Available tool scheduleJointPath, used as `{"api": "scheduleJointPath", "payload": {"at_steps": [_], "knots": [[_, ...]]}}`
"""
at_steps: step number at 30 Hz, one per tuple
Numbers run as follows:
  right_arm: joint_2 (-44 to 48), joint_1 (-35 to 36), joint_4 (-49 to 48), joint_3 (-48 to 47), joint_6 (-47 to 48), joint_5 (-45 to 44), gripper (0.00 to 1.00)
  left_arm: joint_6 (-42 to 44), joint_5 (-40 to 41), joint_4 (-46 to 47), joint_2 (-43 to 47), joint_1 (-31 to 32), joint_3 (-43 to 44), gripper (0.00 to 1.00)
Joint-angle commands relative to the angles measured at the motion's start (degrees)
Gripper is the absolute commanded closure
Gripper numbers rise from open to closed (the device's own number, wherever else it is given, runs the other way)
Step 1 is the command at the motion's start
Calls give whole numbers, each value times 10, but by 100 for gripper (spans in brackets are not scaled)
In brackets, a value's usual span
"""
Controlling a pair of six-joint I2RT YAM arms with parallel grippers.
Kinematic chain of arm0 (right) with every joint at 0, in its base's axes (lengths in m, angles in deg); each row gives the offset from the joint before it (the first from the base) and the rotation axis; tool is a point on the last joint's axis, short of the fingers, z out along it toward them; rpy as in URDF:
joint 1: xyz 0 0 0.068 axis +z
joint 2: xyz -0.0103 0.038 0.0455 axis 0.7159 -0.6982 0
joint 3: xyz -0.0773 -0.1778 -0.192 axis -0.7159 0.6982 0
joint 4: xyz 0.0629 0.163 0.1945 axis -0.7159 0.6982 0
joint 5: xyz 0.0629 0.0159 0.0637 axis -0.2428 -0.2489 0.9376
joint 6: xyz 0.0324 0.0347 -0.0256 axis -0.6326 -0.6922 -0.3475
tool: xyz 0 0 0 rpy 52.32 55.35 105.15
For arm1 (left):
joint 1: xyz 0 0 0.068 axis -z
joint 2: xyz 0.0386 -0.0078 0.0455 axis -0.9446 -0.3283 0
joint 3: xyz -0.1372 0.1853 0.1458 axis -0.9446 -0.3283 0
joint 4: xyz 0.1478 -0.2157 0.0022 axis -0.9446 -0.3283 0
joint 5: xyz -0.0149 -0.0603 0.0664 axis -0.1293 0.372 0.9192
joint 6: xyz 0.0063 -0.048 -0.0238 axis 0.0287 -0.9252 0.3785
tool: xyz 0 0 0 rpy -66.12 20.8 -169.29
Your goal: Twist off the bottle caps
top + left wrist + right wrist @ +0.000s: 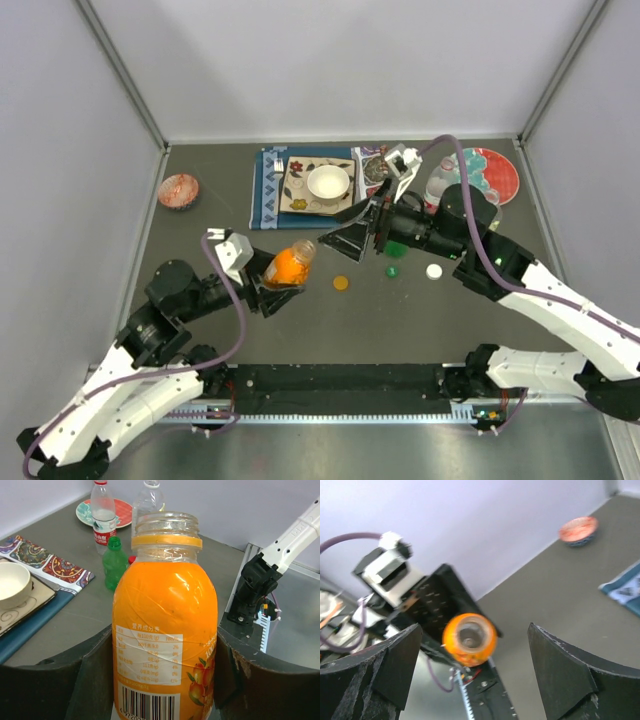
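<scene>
My left gripper (279, 284) (165, 680) is shut on the squat orange bottle (292, 264) (165, 615) and holds it tilted above the table. Its neck is open, with no cap on it. My right gripper (362, 232) (475, 680) is open and empty, just right of the bottle, facing its mouth (469, 638). The orange cap (341, 283), green cap (392, 270) and white cap (434, 270) lie loose on the table. The green bottle (115, 562) stands uncapped. The small red-labelled bottle (440, 180) (103, 515) has no cap on, only a red ring round its neck. The larger clear bottle (148, 500) stands beside it.
A white bowl (328, 182) sits on a patterned tray over a blue mat (265, 190) at the back. A small red bowl (178, 190) stands at the back left, and a red and teal plate (495, 172) at the back right. Grey walls enclose the table.
</scene>
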Motion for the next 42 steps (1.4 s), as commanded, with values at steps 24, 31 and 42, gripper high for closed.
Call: {"api": "scheduleJointPath", "payload": {"at_steps": [24, 31, 42], "knots": [[-58, 22, -23, 11, -18, 100, 40, -34, -57, 102, -64, 0, 6, 60], [-64, 29, -23, 9, -14, 111, 72, -34, -51, 105, -65, 0, 4, 55], [-29, 28, 118, -41, 98, -120, 86, -19, 123, 5, -14, -1, 34, 1]]}}
